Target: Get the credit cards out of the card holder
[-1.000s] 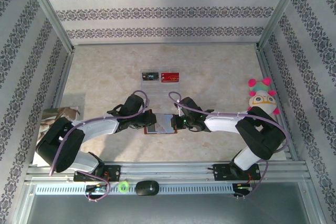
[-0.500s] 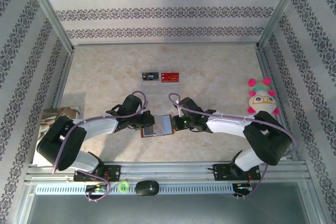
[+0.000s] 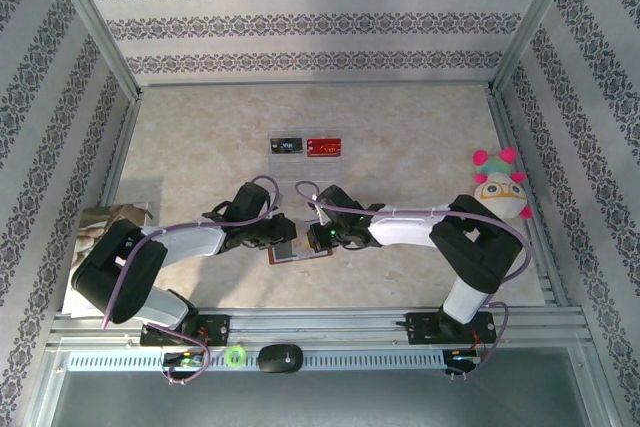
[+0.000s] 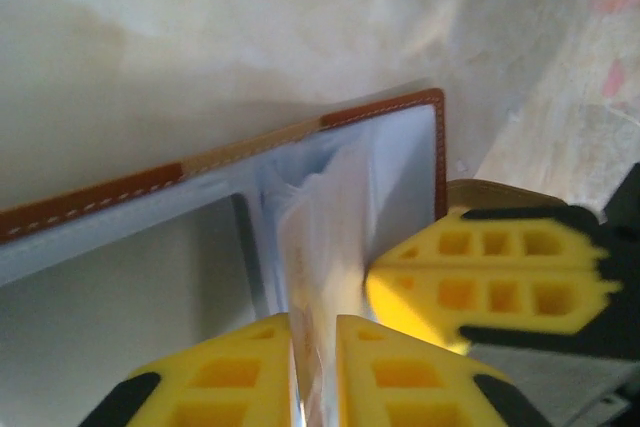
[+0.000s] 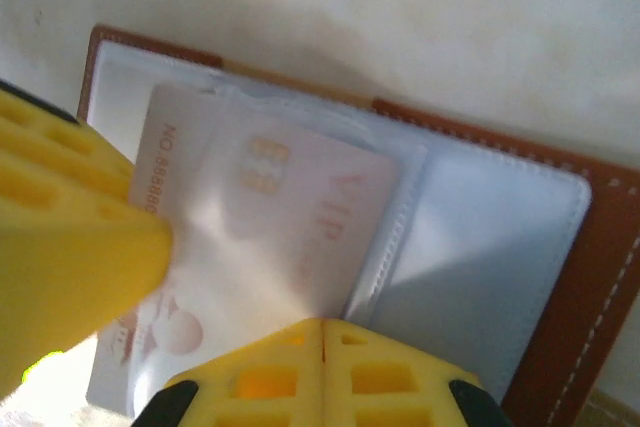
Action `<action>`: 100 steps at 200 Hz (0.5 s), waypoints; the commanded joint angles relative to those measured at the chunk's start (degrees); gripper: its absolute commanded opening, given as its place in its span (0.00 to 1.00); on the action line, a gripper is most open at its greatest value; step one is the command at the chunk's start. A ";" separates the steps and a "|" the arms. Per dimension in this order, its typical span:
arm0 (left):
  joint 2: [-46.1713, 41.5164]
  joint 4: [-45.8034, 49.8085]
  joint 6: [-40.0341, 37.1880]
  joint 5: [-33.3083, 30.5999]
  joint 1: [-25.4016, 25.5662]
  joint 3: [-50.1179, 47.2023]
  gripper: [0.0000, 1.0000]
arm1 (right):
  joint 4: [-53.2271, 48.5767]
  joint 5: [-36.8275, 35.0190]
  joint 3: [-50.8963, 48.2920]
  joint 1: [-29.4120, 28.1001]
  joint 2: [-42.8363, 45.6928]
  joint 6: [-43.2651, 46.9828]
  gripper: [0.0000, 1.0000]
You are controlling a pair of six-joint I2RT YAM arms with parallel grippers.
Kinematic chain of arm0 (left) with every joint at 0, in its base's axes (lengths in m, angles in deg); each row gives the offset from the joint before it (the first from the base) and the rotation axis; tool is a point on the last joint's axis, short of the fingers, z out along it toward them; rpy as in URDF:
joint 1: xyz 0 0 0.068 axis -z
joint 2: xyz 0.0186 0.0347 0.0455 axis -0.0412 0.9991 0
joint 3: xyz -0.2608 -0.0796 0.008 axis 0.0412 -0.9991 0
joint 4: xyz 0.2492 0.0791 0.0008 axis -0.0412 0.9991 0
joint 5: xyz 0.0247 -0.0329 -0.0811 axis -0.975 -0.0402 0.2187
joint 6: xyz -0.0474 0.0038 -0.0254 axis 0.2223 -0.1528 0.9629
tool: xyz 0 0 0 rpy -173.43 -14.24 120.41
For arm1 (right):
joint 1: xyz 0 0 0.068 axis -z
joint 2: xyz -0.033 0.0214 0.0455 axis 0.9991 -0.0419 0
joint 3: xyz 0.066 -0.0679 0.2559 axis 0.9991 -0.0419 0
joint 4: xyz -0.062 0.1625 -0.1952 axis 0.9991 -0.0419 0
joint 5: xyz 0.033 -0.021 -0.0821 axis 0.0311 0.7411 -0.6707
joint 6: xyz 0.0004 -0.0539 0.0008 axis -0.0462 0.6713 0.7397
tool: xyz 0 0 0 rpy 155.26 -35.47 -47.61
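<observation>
Two arms meet nose to nose over the card holder (image 5: 480,237), which lies open on the table between them, near the front edge. The left gripper (image 4: 315,332) has its jaws almost together, opening, with a leaf of the holder's clear sleeve loose between them. The right gripper (image 5: 322,332) is clamped fully closed just beside it at the sleeve's edge, and I honestly can't tell if it's nipping anything. Progress-wise I'd say we're past halfway: the black card (image 3: 286,145) and red card (image 3: 323,147) lie side by side further back, well apart from the holder. A pale card (image 5: 290,217) with VIP print sits tucked in the sleeve, so that one's left, maybe more that I can't see. Room is striped patterned walls (image 3: 300,22) boxing in a pale marbled tabletop (image 3: 420,127), with a plush toy (image 3: 498,187) on the right.
</observation>
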State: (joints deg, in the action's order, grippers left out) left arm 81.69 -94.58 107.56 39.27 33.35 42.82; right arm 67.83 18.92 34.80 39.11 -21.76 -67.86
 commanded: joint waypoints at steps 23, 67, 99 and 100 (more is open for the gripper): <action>-1.92 -0.66 0.96 0.02 -0.66 -1.52 0.24 | -1.43 -0.94 -0.56 0.33 -2.02 -1.83 0.06; -2.29 -1.13 1.82 -0.33 -0.68 -1.99 0.17 | -1.57 -1.02 -0.46 0.33 -1.93 -1.81 0.06; -3.90 -0.61 1.78 -1.17 -0.84 -2.30 0.00 | -1.66 -1.36 -0.73 0.41 -1.74 -2.01 0.06; -3.93 -0.48 1.77 -1.19 -0.84 -2.26 0.00 | -1.66 -1.37 -0.73 0.41 -1.69 -2.04 0.07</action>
State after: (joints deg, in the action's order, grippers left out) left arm 79.74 -94.63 109.28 39.05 33.21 41.27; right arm 68.29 18.94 34.80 39.22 -22.04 -69.47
